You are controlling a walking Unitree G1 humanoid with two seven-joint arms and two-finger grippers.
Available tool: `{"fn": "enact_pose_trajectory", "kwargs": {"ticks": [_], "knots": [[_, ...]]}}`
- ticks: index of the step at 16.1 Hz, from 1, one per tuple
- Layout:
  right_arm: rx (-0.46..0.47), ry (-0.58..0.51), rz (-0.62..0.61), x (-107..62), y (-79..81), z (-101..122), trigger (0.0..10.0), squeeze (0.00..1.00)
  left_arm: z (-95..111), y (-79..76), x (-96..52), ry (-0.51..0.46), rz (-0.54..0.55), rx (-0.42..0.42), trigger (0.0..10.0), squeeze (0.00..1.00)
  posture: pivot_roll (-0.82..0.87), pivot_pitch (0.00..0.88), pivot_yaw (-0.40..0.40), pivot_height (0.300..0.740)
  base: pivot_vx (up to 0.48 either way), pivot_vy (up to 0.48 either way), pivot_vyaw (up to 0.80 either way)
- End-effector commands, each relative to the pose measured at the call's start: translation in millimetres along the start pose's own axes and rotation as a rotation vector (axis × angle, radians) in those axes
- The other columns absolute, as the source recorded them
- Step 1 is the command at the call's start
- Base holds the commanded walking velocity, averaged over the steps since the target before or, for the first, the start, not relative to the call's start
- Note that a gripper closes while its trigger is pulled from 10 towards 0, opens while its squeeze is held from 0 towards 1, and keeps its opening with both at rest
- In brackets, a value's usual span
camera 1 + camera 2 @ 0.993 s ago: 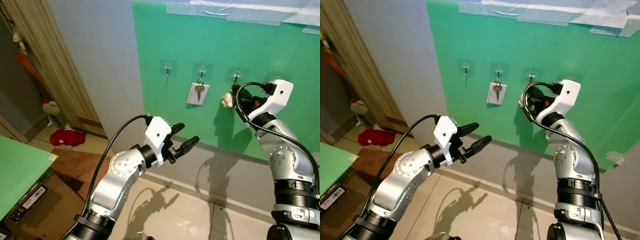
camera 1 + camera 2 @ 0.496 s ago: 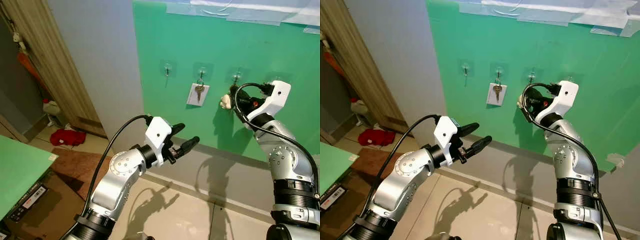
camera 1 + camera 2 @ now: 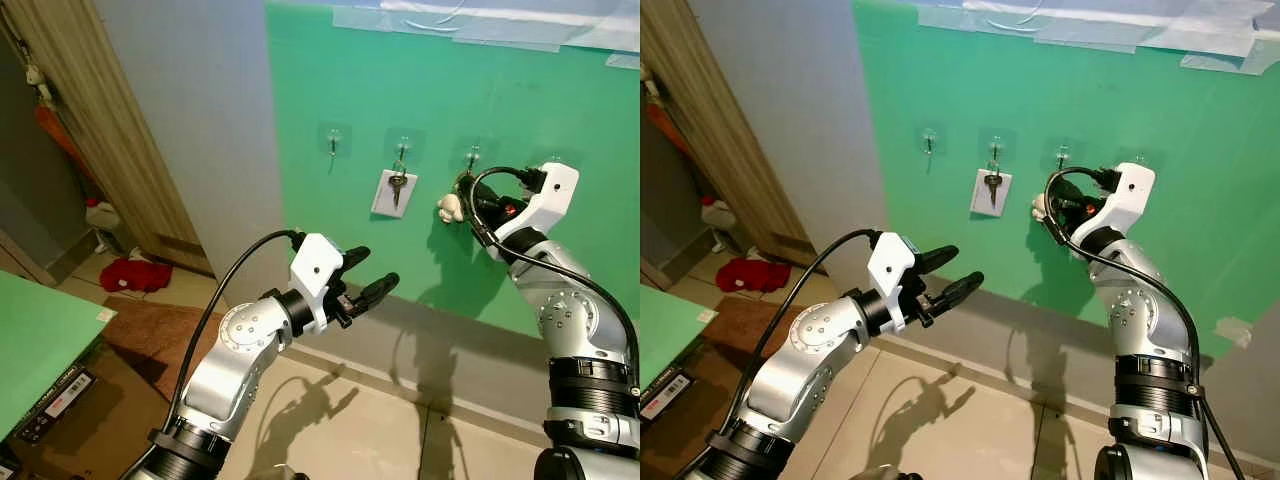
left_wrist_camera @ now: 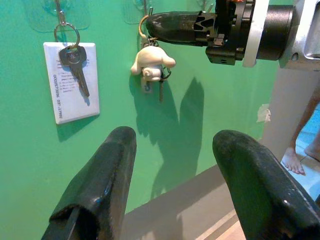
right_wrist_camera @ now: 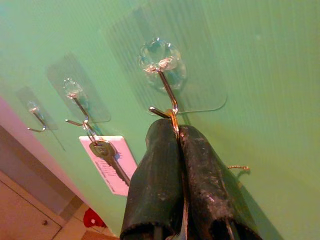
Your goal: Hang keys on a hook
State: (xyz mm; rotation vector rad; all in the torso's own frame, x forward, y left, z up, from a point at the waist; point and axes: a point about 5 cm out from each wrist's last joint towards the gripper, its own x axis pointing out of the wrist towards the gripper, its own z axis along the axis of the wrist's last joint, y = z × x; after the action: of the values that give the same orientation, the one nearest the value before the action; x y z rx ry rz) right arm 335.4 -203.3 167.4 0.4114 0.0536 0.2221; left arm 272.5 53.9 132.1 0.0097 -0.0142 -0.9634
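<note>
My right gripper (image 3: 466, 186) is raised against the green wall panel, shut on the ring of a key set. A white plush charm (image 3: 448, 208) dangles below it. In the right wrist view the gold ring (image 5: 174, 119) sits pinched at the tips of the closed fingers (image 5: 160, 150), touching the end of the third clear adhesive hook (image 5: 162, 75). The left wrist view shows the charm (image 4: 151, 61) with a small key hanging under the right gripper (image 4: 150, 24). My left gripper (image 3: 368, 272) hovers open in front of the wall, lower and to the left, holding nothing.
A key with a white tag (image 3: 394, 190) hangs on the second hook. The first hook (image 3: 333, 141) is bare. At left are a wooden door frame (image 3: 110, 130), a red cloth (image 3: 135, 274) on the floor and a green tabletop (image 3: 40, 340). A person's bare foot (image 4: 295, 159) stands nearby.
My right gripper has edged slightly left along the wall with the keys, and the charm hangs a touch lower. The left arm has stayed put.
</note>
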Motion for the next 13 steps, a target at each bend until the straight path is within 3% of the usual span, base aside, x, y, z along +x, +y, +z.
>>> {"fn": "enact_pose_trajectory", "kwargs": {"ticks": [1,5,6,9,10,13], "knots": [[-0.017,0.036,-0.011,2.2,0.6,-4.6,10.0,0.00,3.6,1.2,-0.2,-0.004,-0.005,0.018,10.0,0.00,-0.07,0.000,0.085,0.740,0.000,0.000,0.00],[-0.024,0.049,-0.026,1.4,-2.6,-7.3,10.0,0.00,3.5,1.0,-0.5,-0.004,-0.004,0.017,10.0,0.00,-0.07,0.000,0.085,0.740,0.000,0.000,0.00],[-0.032,0.049,-0.029,1.5,-2.8,-7.4,10.0,1.00,3.4,1.2,-0.6,-0.003,-0.003,0.017,10.0,0.00,-0.07,0.000,0.086,0.740,0.000,0.000,0.00],[-0.106,0.047,-0.050,2.1,-4.0,-7.7,10.0,1.00,3.3,1.9,-0.7,-0.003,0.002,0.018,10.0,0.00,-0.07,0.000,0.085,0.740,0.000,0.000,0.00],[-0.216,0.037,-0.067,2.1,-4.4,-8.0,10.0,1.00,3.4,2.5,-0.9,-0.005,0.007,0.019,10.0,0.00,-0.07,0.000,0.084,0.740,0.000,0.000,0.00],[-0.331,0.020,-0.078,2.1,-2.7,-9.6,10.0,1.00,3.8,3.1,-0.9,-0.007,0.014,0.022,10.0,0.00,-0.07,0.000,0.082,0.740,0.000,0.000,0.00]]}}
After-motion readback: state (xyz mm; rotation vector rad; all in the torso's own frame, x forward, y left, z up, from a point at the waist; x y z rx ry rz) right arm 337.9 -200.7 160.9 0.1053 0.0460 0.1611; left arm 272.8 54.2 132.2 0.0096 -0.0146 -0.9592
